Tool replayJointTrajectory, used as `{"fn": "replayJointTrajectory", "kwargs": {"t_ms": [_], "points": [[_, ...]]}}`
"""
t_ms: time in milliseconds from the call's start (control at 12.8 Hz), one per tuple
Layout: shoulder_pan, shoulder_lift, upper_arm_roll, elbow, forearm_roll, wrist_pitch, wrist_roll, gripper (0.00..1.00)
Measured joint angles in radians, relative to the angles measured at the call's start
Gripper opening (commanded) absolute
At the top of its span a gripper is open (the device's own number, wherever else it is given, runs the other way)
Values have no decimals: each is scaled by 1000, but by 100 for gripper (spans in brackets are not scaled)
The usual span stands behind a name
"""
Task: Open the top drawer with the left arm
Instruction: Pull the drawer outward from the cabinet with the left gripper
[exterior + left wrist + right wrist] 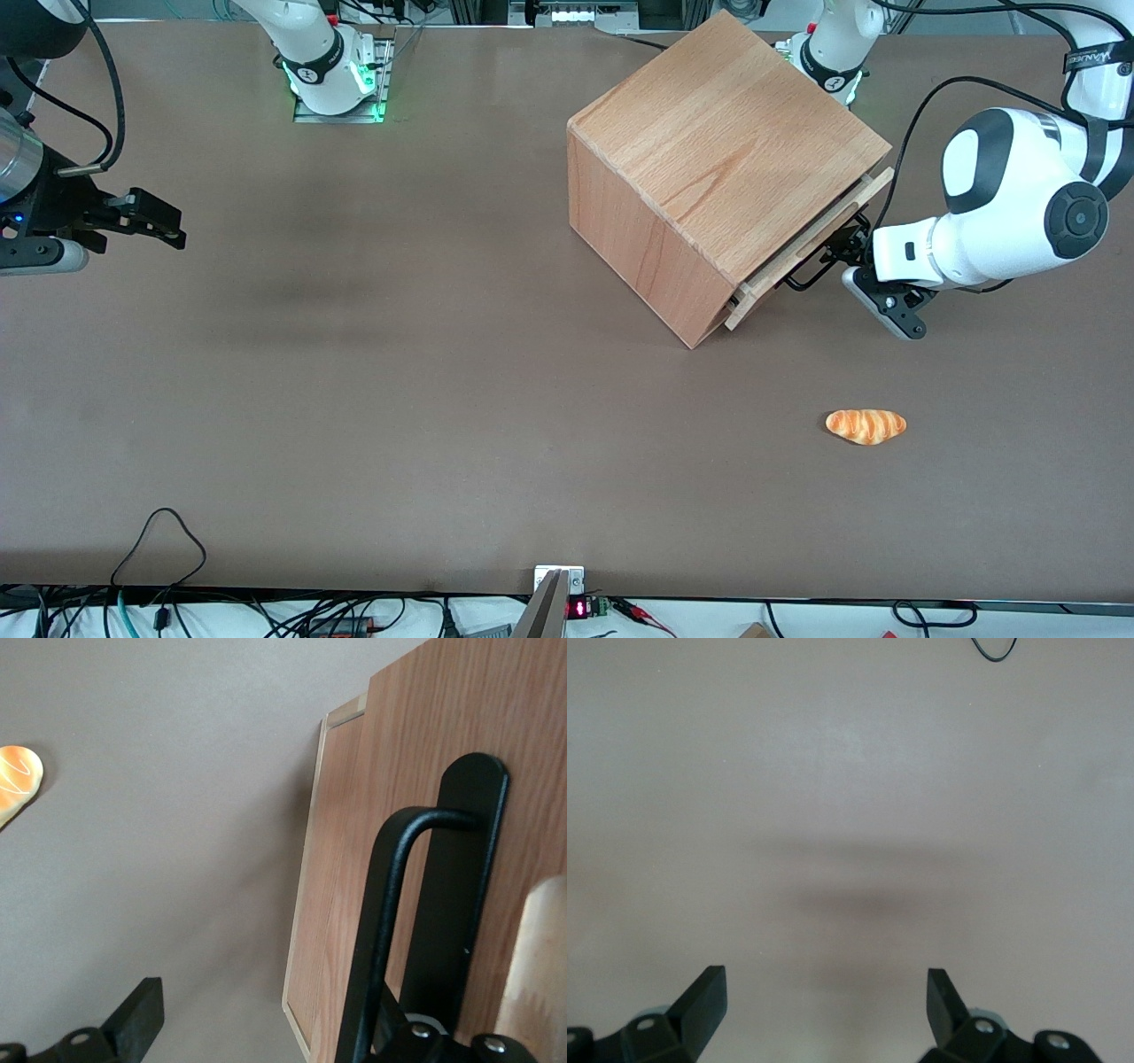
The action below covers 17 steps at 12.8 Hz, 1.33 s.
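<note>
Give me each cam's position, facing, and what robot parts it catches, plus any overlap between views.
Front: high over the table, looking down; shows the cabinet, bread, the left arm and its gripper at the top drawer.
Left wrist: on that arm, facing the drawer's handle; two fingers show.
Right wrist: faces bare table; two fingers show.
Shared: front and left wrist both see bread, drawer, handle.

Top drawer — flat beech front, thick black bar handle — stands slightly proud of its cabinet. White left arm holds its tool at the handle, fingers spread.
</note>
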Motion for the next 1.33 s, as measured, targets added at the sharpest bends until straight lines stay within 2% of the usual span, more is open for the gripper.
{"fn": "replayJointTrajectory", "kwargs": {"t_ms": [314,1020,1333], "points": [[17,8,8,0,0,35,26,100],[32,10,112,4,0,113,36,100],[37,11,140,5,0,197,59,100]]}}
